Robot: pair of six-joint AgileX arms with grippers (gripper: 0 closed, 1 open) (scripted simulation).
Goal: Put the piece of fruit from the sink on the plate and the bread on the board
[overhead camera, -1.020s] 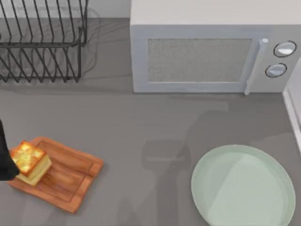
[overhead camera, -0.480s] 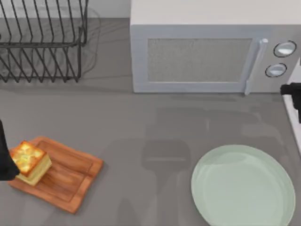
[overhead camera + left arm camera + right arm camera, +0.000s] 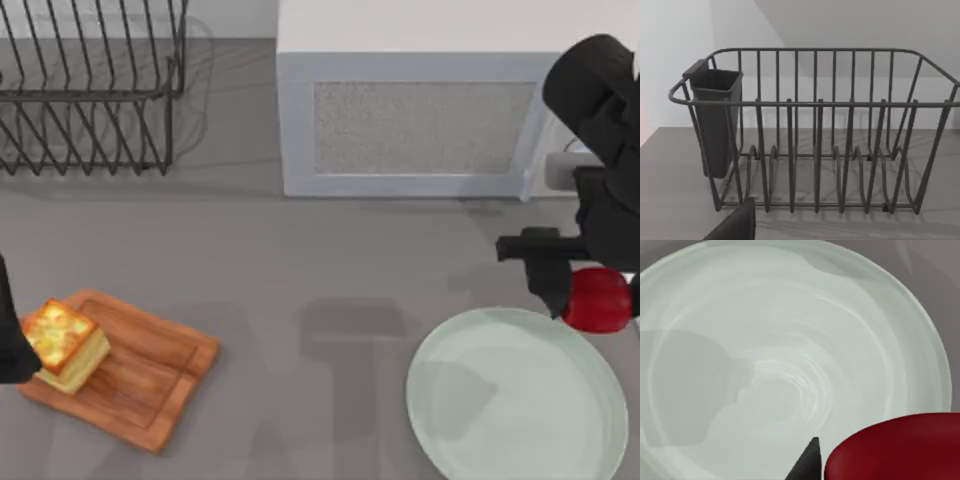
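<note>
Right claw (image 3: 592, 297) clamped on red fruit (image 3: 597, 299) above plate (image 3: 500, 400) rim, bread (image 3: 64, 344) on board (image 3: 150, 375), no legible writing.

From up here I see the board (image 3: 125, 375) as reddish-brown wood with clear grain and a soft satin finish. The bread (image 3: 65, 345) on it has a toasted, rough-looking golden top and paler, smoother sides. The plate (image 3: 480, 420) looks like glazed ceramic, pale mint, smooth with faint sheen. The piece of fruit (image 3: 597, 299) has a glossy red skin. My right gripper (image 3: 580, 285) reads as matt black plastic. The dish rack (image 3: 90, 90) is thin dark metal wire; the microwave (image 3: 420, 110) has a pale matt casing. The table (image 3: 300, 260) is smooth matt grey.
</note>
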